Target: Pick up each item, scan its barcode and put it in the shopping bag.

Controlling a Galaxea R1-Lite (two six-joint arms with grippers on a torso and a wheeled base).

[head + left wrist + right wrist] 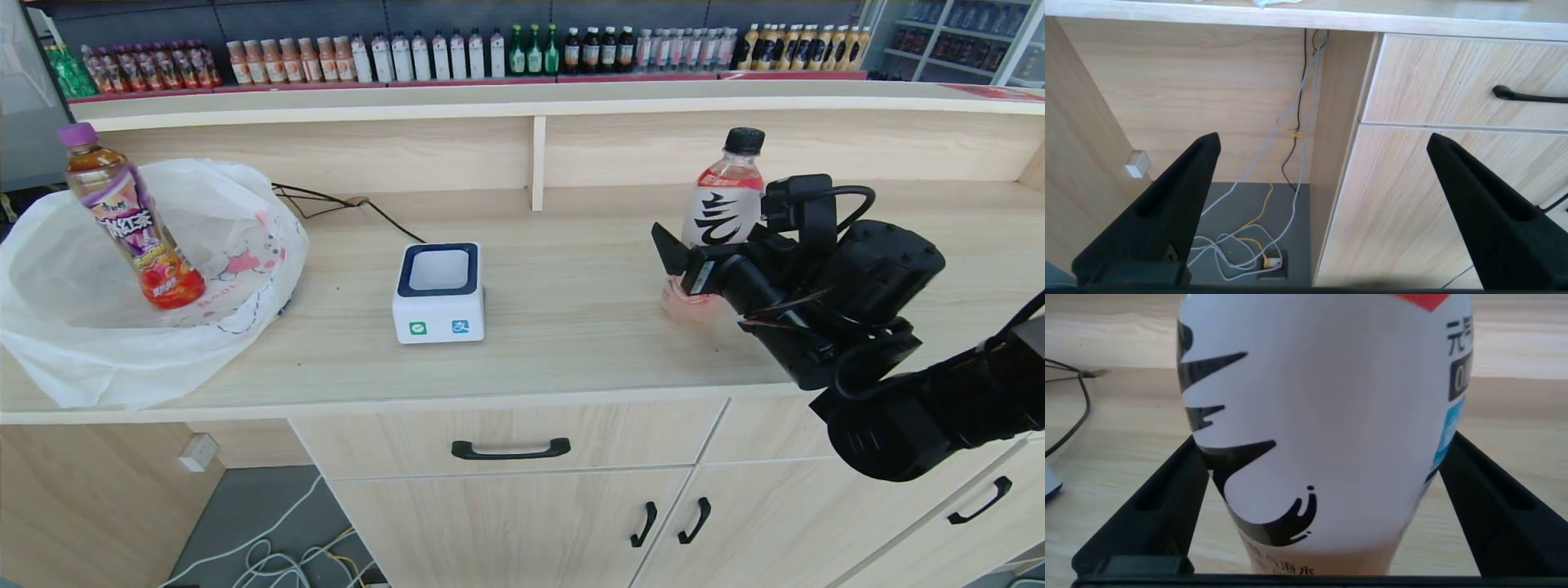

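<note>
A clear bottle (722, 208) with a black cap and a white, black-marked label stands upright on the right side of the wooden counter (571, 327). My right gripper (700, 265) is open around its lower half, one finger on each side; the right wrist view shows the bottle (1323, 400) between the fingers (1167, 506). A red tea bottle (135, 220) with a purple cap leans inside the white plastic shopping bag (245, 212) at the counter's left end. The white scanner (439, 290) sits mid-counter. My left gripper (1323, 147) hangs open in front of the counter, facing the cabinet front.
A black cable (326, 200) runs from the scanner toward the back ledge. A raised back shelf with an upright divider (536, 163) borders the counter. Drawers and doors with black handles (510, 449) lie below. Cables (1249, 245) trail on the floor.
</note>
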